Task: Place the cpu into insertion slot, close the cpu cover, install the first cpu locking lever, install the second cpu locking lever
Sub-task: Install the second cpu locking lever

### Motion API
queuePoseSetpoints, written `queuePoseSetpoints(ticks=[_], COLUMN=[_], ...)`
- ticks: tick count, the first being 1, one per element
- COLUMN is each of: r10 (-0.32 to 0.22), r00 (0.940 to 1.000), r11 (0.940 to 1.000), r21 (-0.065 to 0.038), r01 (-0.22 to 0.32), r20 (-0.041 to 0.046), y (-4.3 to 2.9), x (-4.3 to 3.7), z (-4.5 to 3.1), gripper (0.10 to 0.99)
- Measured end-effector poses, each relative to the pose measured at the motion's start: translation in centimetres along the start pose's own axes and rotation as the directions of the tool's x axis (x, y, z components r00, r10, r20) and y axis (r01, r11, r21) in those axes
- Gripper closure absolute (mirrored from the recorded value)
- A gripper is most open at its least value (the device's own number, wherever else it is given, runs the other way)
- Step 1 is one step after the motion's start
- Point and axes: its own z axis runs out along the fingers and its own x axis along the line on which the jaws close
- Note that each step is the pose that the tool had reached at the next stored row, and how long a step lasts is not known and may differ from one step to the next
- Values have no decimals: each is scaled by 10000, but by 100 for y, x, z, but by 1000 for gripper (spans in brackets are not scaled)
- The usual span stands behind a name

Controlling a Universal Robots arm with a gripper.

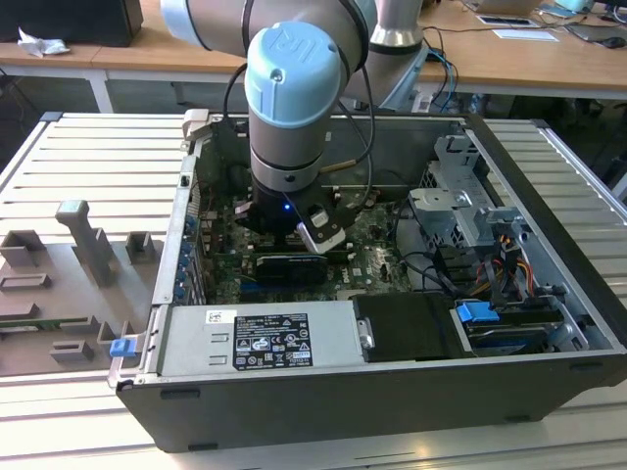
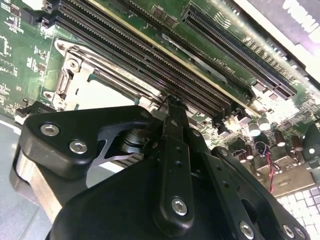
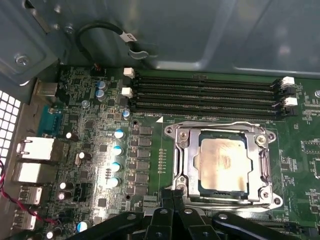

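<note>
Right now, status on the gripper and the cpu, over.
Gripper low over the motherboard, at the socket's edge, holding nothing visible. Cpu seated in insertion slot, cpu cover down around it. Nothing in the way.

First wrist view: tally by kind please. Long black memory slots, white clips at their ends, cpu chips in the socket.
memory slots: 4
white slot clips: 4
cpu: 1
Total: 9
</note>
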Motion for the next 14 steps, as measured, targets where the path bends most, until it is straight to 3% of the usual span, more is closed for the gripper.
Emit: queuePoseSetpoints(ticks=[4, 7, 10, 14], r10=[-2, -5, -3, -2], r00=[10000, 10000, 10000, 10000], r11=[9999, 9998, 9998, 9998], r21=[-156, -188, -188, -188], r01=[2, 5, 3, 2], r20=[9, 10, 10, 7], y=[-6, -6, 21, 36], x=[9, 21, 22, 22], z=[23, 25, -64, -112], gripper=[980, 980, 980, 980])
